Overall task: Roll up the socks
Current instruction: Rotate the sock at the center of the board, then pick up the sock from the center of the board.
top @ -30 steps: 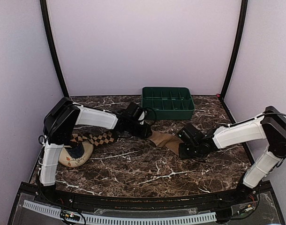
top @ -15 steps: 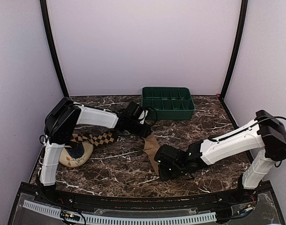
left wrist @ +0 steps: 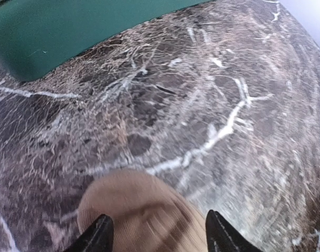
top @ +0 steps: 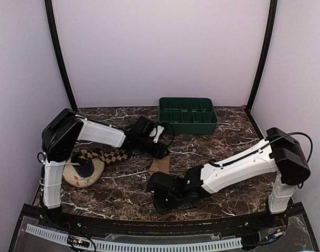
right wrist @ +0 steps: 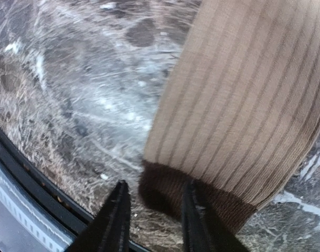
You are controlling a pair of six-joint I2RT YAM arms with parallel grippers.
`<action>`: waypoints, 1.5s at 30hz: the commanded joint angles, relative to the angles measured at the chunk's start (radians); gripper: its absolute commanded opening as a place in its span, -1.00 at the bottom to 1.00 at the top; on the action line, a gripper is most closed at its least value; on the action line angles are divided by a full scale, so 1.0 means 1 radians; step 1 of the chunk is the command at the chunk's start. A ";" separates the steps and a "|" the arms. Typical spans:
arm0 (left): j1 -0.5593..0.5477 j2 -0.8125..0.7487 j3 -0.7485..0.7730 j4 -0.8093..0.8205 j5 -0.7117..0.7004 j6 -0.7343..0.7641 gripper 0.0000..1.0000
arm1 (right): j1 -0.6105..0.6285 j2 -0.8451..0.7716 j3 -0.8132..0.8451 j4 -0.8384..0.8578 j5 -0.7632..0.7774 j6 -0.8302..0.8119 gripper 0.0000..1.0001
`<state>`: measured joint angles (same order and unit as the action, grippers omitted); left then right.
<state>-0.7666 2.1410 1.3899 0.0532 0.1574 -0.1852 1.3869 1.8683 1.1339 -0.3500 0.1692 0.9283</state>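
Letting go of the dark brown cuff of the tan sock (right wrist: 238, 94) with the right hand (right wrist: 155, 188), fingers drawn narrow around one corner of the cuff, close to the near edge of the bench (right wrist: 55, 79). Flanking the sock's rounded toe end with the left hand (left wrist: 159, 216), fingertips set moderately apart on either side of the fabric; cannot tell through the blur whether clamped on it or merely resting beside it. Seen from above as a short tan strip stretched between the two hands in the middle of the bench, largely hidden beneath the right arm. Judged to be the straightening step ahead of the roll, with no coil formed so far. To do it well: keep the cuff low, just off the marble; pull only enough to flatten the ribbed fabric; avoid tugging the toe out from the left hand. Then turn the cuff over onto the body of the sock in tight, even turns toward the toe, keeping both edges in line so as not to end with a cone. Further out, to the left: checked socks (top: 114, 155) lying against a round cream dish (top: 71, 180), with a dark blue cup (top: 86, 169) standing in it, all well apart from the tan one. At the back, near the wall: a green tray (top: 187, 127) divided into compartments.
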 commanded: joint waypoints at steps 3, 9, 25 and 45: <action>0.003 -0.209 -0.081 0.048 0.048 -0.004 0.36 | 0.035 -0.042 0.080 -0.016 0.067 -0.204 -0.22; 0.020 -0.317 -0.113 0.009 0.024 -0.036 0.40 | 0.062 -0.118 0.094 -0.060 0.173 -0.382 -0.05; 0.071 -0.717 -0.402 -0.055 -0.110 -0.207 0.48 | 0.081 -0.194 -0.053 -0.159 0.123 -0.742 0.13; 0.084 -0.881 -0.509 -0.052 -0.140 -0.231 0.51 | 0.055 -0.066 -0.007 -0.123 0.102 -0.944 0.24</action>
<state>-0.6895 1.3029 0.9001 0.0010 0.0311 -0.4099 1.4525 1.7824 1.0973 -0.5129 0.2729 0.0349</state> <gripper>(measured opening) 0.753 0.620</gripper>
